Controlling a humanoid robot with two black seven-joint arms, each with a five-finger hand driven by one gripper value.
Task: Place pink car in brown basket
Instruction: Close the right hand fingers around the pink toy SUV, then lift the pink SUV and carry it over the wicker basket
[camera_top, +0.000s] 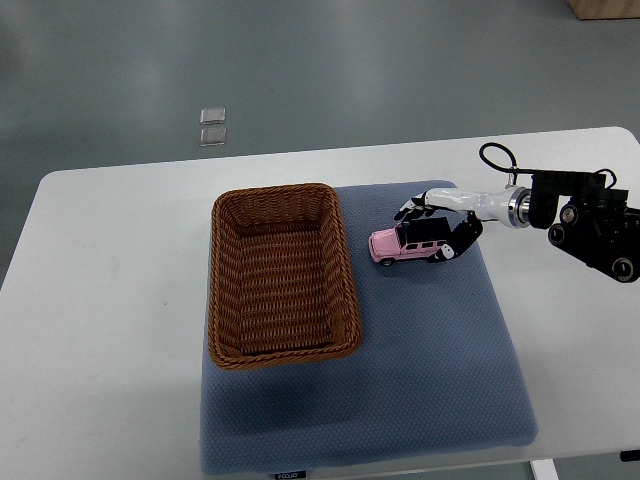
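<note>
The pink toy car (392, 246) with a black roof sits on the blue mat (430, 340), just right of the brown wicker basket (225, 300). My right hand (425, 232) reaches in from the right and straddles the car's rear half. Its fingers (408, 210) are spread on the far side of the roof and the thumb (456, 243) lies at the near rear corner. The fingers are not closed on the car, and the car's wheels rest on the mat. The basket is empty. The left arm is not in view.
The mat lies on a white table (110, 300), with the basket on the mat's left part. Two small clear squares (212, 126) lie on the grey floor beyond the table. The right forearm and its black wrist housing (595, 225) hang over the table's right edge.
</note>
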